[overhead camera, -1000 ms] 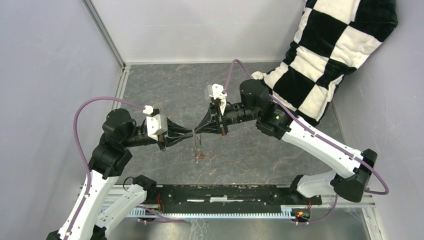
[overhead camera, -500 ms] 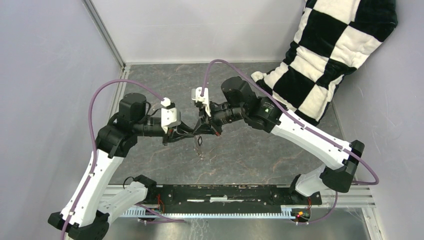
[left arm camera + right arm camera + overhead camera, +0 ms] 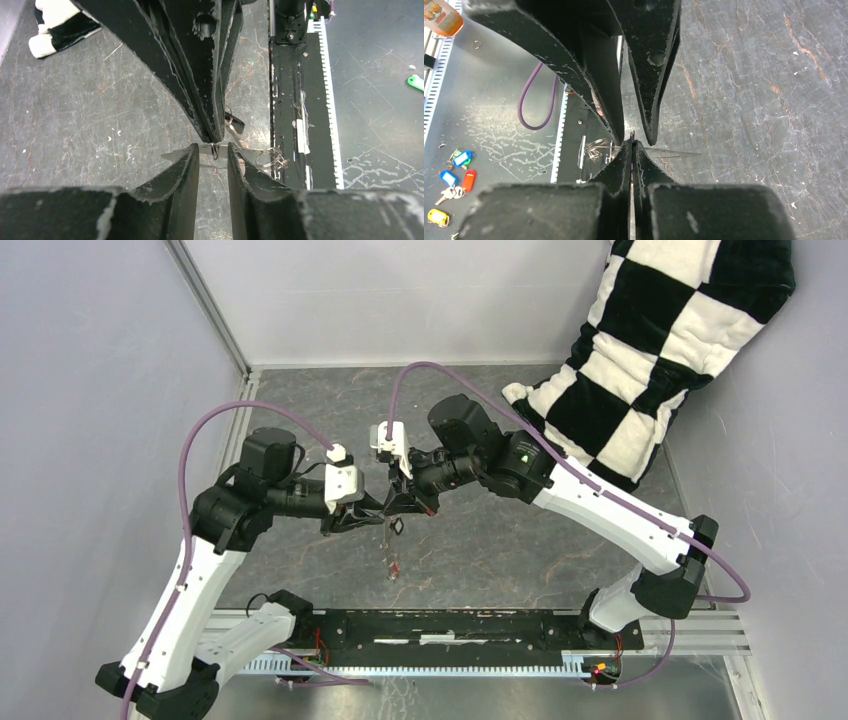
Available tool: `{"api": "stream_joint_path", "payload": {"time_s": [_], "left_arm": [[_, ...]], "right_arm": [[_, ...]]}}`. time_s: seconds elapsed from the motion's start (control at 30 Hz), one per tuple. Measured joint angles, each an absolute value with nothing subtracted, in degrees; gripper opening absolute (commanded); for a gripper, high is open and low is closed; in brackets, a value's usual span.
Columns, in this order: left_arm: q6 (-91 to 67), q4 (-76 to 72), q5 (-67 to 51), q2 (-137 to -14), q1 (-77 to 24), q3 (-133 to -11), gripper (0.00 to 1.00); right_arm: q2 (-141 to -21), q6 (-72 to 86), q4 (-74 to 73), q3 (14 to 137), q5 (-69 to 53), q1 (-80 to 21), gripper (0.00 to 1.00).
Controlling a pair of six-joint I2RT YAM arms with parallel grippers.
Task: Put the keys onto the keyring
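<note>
The two arms meet tip to tip above the middle of the bench (image 3: 560,540), a little nearer its near edge than its far one. The right gripper (image 3: 392,508) is closed tight, and the wrist views show a thin loop of wire pinched at its very tips, so it has the keyring (image 3: 272,159) in its grip. The ring hangs from there in the air, clear of the bench top. Its fine grey wire runs sideways past both sets of fingers, and its jagged fringe of small metal pieces (image 3: 596,146) bunches up on the side toward the near rail (image 3: 450,625).

The left gripper (image 3: 383,513) faces it head on with its fingers (image 3: 190,160) a narrow way apart. The right gripper's tips and the pinched wire sit in that gap, and neither left finger clearly presses on the wire.

The black key (image 3: 398,527) dangles just below the meeting point. The red key (image 3: 393,566) shows lower down only as a small reddish speck, too small to tell how it is attached.

A black-and-white chequered cushion (image 3: 660,330) leans in the bench's far right corner. Off the bench, on the grey metal surface beyond the near rail, lies a scatter of coloured key tags (image 3: 454,170)
</note>
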State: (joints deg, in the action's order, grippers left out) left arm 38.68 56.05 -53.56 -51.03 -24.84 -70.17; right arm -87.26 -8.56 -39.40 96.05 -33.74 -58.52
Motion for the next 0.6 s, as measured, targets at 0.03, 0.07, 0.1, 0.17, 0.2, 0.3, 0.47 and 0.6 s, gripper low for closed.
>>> {"api": "stream_joint_path", "payload": {"time_s": [0.03, 0.07, 0.1, 0.17, 0.2, 0.3, 0.47, 0.6], "left_arm": [[39.1, 56.5, -53.3, -51.0, -24.8, -70.3, 0.4], [39.4, 57.0, -52.8, -51.0, -24.8, -70.4, 0.43], [39.7, 57.2, -52.4, -51.0, -24.8, -70.5, 0.44], [40.2, 57.4, -51.9, -50.9, -24.8, -70.7, 0.44], [40.4, 57.4, -51.4, -50.8, -24.8, -70.7, 0.43], [40.5, 57.3, -51.0, -50.4, -24.8, -70.7, 0.39], [40.4, 56.9, -51.3, -50.4, -24.8, -70.7, 0.23], [40.4, 57.0, -51.5, -51.4, -24.8, -70.7, 0.04]], "right_arm": [[-87.3, -8.7, -39.6, 96.3, -33.7, -58.5, 0.0], [-87.3, -8.8, -39.6, 96.4, -33.6, -58.5, 0.0], [-87.3, -8.9, -39.7, 96.6, -33.5, -58.5, 0.0], [-87.3, -8.9, -39.8, 96.9, -33.3, -58.7, 0.0], [-87.3, -8.9, -39.9, 97.0, -33.2, -58.7, 0.0], [-87.3, -9.1, -40.1, 97.4, -32.9, -58.8, 0.0], [-87.7, -9.2, -40.5, 98.1, -32.6, -59.1, 0.0], [-88.2, -9.4, -40.9, 98.5, -32.1, -59.4, 0.0]]}}
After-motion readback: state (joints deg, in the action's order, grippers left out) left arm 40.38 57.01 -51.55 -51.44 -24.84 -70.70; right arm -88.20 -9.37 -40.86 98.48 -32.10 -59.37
